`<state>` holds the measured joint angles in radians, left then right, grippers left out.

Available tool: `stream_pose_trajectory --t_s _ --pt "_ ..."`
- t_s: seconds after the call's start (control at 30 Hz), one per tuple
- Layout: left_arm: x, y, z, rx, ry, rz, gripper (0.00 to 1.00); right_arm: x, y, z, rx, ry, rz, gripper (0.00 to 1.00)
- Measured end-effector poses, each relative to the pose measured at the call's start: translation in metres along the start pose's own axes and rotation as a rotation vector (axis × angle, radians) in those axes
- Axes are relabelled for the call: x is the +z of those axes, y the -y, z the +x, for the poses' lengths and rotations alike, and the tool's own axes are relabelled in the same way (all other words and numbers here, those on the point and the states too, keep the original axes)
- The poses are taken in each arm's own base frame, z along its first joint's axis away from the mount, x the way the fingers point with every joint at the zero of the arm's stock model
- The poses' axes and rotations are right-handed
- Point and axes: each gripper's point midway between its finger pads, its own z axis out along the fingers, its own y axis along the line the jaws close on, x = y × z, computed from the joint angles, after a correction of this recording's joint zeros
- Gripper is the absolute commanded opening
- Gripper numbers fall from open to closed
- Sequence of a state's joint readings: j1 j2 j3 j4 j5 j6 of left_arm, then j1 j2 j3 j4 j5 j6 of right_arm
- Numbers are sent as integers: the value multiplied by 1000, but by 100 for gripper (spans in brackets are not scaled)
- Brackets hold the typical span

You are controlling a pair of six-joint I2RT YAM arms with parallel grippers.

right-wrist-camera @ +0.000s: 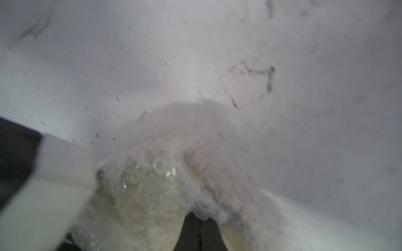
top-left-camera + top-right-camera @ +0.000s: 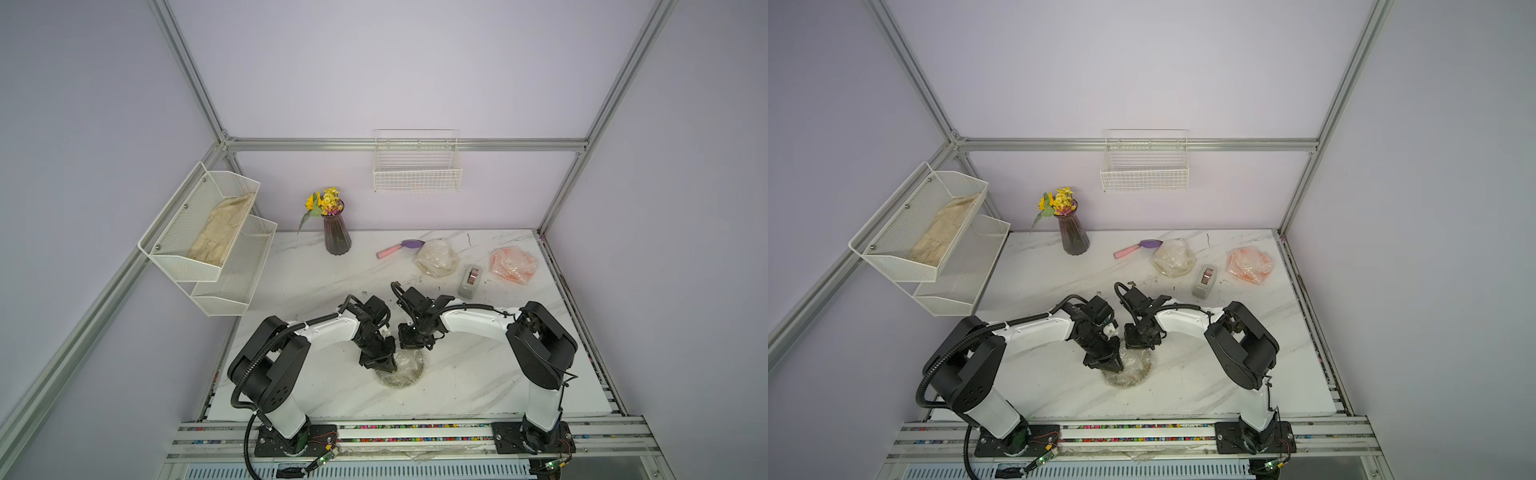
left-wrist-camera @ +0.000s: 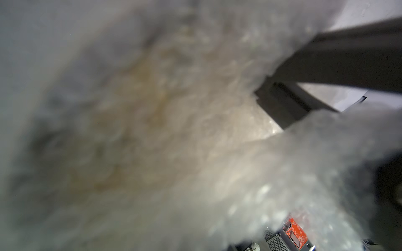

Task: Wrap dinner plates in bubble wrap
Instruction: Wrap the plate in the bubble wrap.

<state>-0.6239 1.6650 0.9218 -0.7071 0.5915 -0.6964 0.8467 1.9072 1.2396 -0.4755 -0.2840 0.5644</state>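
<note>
Marble tabletop, plate under bubble wrap; right gripper closed against wrap, left gripper opening unclear.

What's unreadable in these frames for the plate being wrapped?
- plate: pattern hidden under bubble wrap, both top views.
- left gripper: grip unclear; blurred wrap fills the left wrist view.
- right gripper: fingers cut off by the picture's edge, right wrist view; pinch unclear.
- whitish bundle, orange bundle: contents veiled by wrap, too small, top views.
</note>
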Motion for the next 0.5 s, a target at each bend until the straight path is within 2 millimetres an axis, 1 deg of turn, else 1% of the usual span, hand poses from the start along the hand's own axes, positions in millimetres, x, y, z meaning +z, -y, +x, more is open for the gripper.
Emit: stream_pose_trajectory --t_s 0.1,0.2,0.27,0.3,0.33,0.37,0.4,0.43,0.5 --pt "8 -2 -1 -12 -26 4 16 1 -4 -2 -16 3 -20 0" --pt "13 -1 -3 -20 -50 27 16 -8 8 -3 18 8 57 0" --pt "15 1 -3 -17 -62 46 16 -28 22 -5 35 25 173 0" --pt "16 2 -3 -17 -66 52 16 -39 25 -8 37 41 207 0" --pt "16 2 -3 -19 -70 55 16 -53 23 -12 36 63 221 0" --pt "16 3 -3 -20 -71 58 16 -67 17 -15 36 87 201 0" --pt "16 3 -3 -21 -72 60 16 -77 11 -16 39 102 170 0" --pt "16 3 -3 -22 -73 62 16 -88 -1 -15 50 109 98 0" --pt "17 3 -3 -24 -77 66 16 -98 -25 -7 74 98 -52 0"
